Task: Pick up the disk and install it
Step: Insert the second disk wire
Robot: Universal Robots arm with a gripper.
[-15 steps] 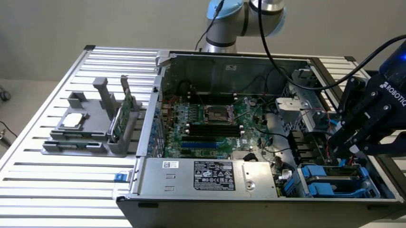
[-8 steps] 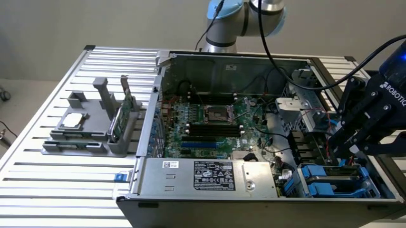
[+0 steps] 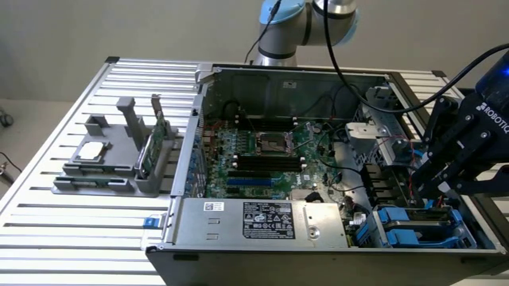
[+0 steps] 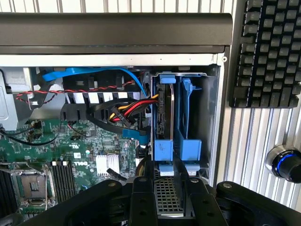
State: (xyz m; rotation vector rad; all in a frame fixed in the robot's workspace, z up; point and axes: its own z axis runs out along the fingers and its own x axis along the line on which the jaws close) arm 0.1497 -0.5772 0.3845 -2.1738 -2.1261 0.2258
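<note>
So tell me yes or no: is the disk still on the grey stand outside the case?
No, the disk stands on edge in the blue drive bay, just beyond the gripper.

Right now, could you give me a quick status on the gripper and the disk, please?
Gripper over the drive bay, closed on the disk. Disk at the bay mouth, not seated. Blue carrier alongside; cables close by.

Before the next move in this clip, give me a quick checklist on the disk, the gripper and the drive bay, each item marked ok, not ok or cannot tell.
1. Gripper over the drive bay at the case's corner: ok.
2. Disk standing on edge in a bay slot: ok.
3. Fingers gripping the disk's blue carrier: cannot tell.
4. Disk pushed fully home: cannot tell.
5. Red and yellow cable bundle outside the slot, though close beside it: ok.
6. Neighbouring blue carrier upright, not crossing the disk: ok.
</note>
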